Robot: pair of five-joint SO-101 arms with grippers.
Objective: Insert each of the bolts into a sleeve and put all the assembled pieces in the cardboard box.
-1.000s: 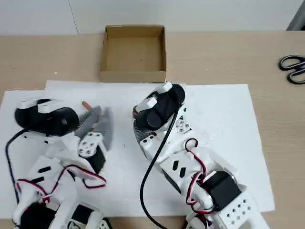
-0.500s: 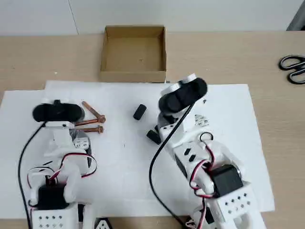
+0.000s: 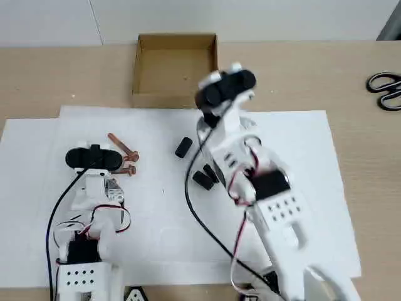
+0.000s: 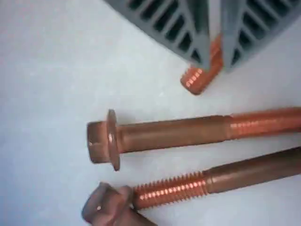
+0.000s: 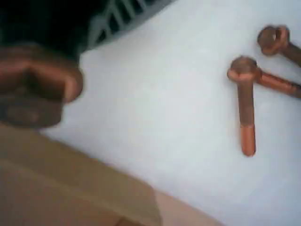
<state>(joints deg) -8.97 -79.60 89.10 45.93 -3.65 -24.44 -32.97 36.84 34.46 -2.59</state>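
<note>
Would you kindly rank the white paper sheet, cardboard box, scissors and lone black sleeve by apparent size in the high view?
1. white paper sheet
2. cardboard box
3. scissors, partly cut off at the picture's edge
4. black sleeve

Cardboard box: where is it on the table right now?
High view: the cardboard box sits on the bare table, just beyond the far edge of the white paper, left of centre.
</note>
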